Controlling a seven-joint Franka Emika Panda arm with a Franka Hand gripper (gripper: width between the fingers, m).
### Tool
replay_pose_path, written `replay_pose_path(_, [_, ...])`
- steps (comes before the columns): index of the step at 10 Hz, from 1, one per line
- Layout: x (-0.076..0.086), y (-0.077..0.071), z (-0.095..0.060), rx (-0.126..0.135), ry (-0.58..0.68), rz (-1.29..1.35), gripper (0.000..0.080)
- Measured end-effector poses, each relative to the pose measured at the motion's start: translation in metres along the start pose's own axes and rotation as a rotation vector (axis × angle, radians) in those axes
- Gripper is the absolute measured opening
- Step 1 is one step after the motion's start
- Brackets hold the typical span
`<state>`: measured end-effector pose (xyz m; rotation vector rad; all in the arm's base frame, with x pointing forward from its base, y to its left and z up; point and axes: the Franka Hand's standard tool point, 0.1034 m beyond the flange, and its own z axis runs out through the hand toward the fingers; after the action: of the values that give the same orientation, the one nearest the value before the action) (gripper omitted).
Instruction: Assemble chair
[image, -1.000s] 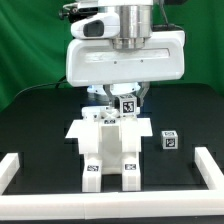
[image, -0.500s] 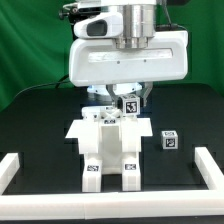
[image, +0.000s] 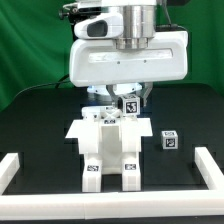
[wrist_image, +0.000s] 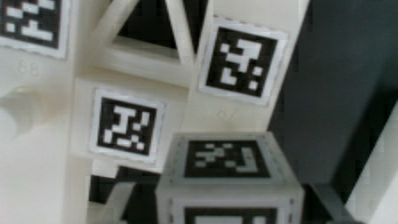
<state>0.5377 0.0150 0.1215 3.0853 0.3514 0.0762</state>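
At the middle of the black counter (image: 40, 130), a partly built chair (image: 108, 135) of chunky white plastic parts is seen in the exterior view. Two long white pieces are laid side by side, reaching toward the camera, and a black-and-white square tag is carried on the near end of each. Behind them, wider white blocks are joined into a broader base.

Directly above the back of the chair, the tool (image: 127, 98) is held low. Most of it is hidden under the large white robot body (image: 125, 55). A tagged block (image: 127, 104) is pinched between its fingers, with the tag turned toward the camera. The block is held just above the rear blocks of the chair; whether it touches them cannot be told.

Toward the exterior view's right, a small cube (image: 169, 141) with a tag on its face is set on the counter, near the chair but apart from it. Long white border rails (image: 15, 168) are laid along the counter's sides and front edge, and a green backdrop is hung behind.

From the wrist view, everything is shown very close and blurred. White chair panels (wrist_image: 125, 125) with several square tags fill the picture, and the tagged block (wrist_image: 222, 160) is seen in front of them. The fingers cannot be made out clearly there.
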Motion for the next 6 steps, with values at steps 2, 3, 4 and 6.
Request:
replay_pose_path(2, [-0.0033,-0.0004,0.0031,0.0,-0.008,0.0,0.0282])
replay_pose_path(3, [-0.0035,-0.0002,0.0048,-0.001,-0.008,-0.001,0.0282])
replay_pose_path(4, [-0.0012,0.0006,0.0048,-0.006,0.003,-0.001,0.0282])
replay_pose_path(6, [0.0002,0.0029,0.0049,-0.008,0.004,0.001,0.0282])
